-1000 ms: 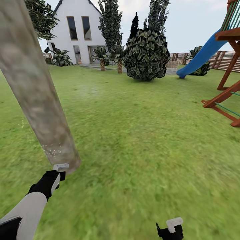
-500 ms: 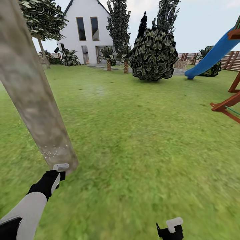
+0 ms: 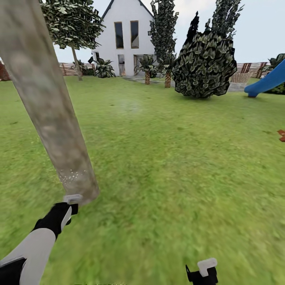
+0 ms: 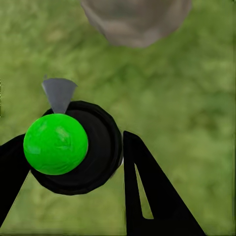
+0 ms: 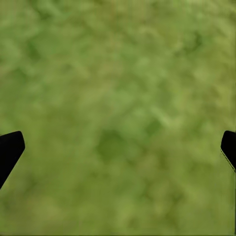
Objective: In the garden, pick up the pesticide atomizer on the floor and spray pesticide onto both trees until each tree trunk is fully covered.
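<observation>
My left gripper [image 3: 70,201] is shut on the pesticide atomizer [image 4: 96,147], a round black bottle seen from above with a bright green ball top and a grey nozzle. The nozzle points toward the base of the near tree trunk [image 3: 51,114], a thick pale grey-brown column leaning up at the head view's left; the same trunk base [image 4: 135,19] lies just ahead of the bottle. White specks dot the trunk low down. A second tree [image 3: 73,23] stands far back at the left. My right gripper [image 3: 206,269] hangs open over the lawn.
Green lawn [image 3: 178,166] spreads all around. A big dark bush [image 3: 206,65] and tall narrow trees stand before the white house [image 3: 126,37]. A blue slide [image 3: 267,81] ends at the right, with a brown fence [image 3: 247,67] behind it.
The head view has swung to the left: house, bush and slide have shifted right, the wooden play frame has almost left the picture, and the far tree has come into view. Both arms hold their pose.
</observation>
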